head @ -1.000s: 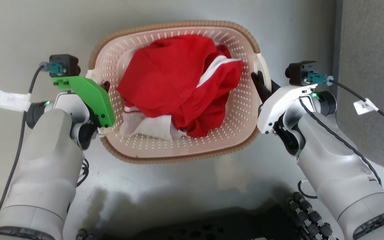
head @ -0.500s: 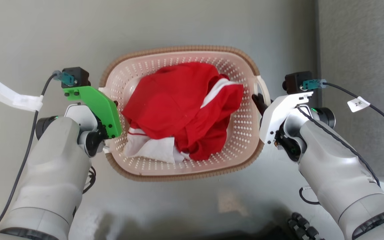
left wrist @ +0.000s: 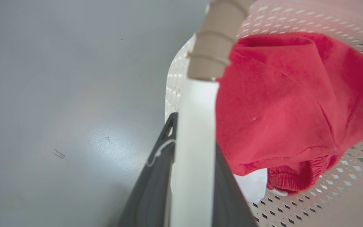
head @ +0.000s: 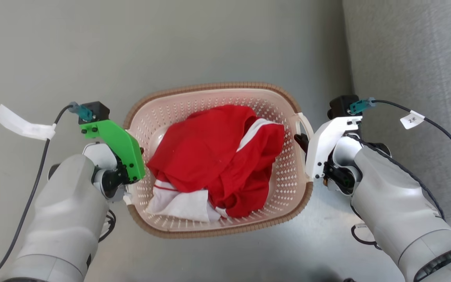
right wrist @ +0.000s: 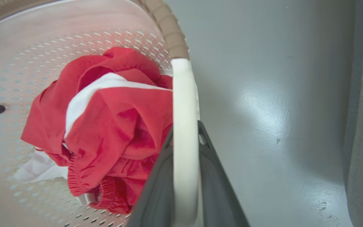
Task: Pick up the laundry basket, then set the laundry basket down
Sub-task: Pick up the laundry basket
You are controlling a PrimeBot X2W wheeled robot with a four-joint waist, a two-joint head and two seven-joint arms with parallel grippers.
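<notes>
The laundry basket (head: 210, 86) is pale pink-beige and perforated, with a brown woven-look rim, and it holds red clothes (head: 217, 152) and a white cloth (head: 182, 203). It is held between my two arms over the grey floor. My left gripper (head: 139, 152), under its green mount, is shut on the basket's left white handle (left wrist: 197, 104), with one dark finger on each side of it. My right gripper (head: 300, 140) is shut on the right white handle (right wrist: 183, 88) in the same way. In each wrist view the floor shows well beyond the basket's rim.
A grey textured panel (head: 413, 58) rises along the right side, close to my right arm. Cables with white tags trail from both wrists, one tag on the left (head: 22, 125) and one on the right (head: 411, 119). Smooth grey floor (head: 170, 39) lies ahead of the basket.
The whole head picture has shifted, so the camera moved. Basket and arms now sit lower in it, and the dark base at the bottom edge is gone. Both grips are unchanged.
</notes>
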